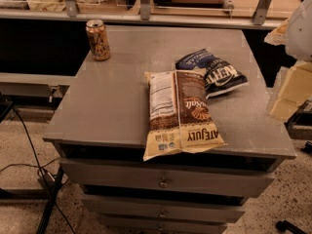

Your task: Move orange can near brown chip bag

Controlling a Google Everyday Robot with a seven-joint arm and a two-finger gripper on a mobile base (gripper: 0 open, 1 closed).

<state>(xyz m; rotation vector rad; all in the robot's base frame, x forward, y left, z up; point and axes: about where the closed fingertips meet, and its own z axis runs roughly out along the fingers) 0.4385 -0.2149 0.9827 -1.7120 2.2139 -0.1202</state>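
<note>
The orange can [98, 39] stands upright at the back left corner of the grey cabinet top [112, 106]. The brown chip bag [179, 112] lies flat in the front middle, its lower end hanging slightly over the front edge, nutrition label facing up. The can and the bag are well apart. My gripper [291, 89] shows as pale cream parts at the right edge of the view, just beyond the cabinet's right side, far from the can and holding nothing that I can see.
A dark blue Kettle chip bag [214, 73] lies behind and to the right of the brown bag, touching it. The cabinet has drawers [163, 182] in front. Metal rails and frame legs [145, 4] run behind it. Cables [29, 145] lie on the floor at left.
</note>
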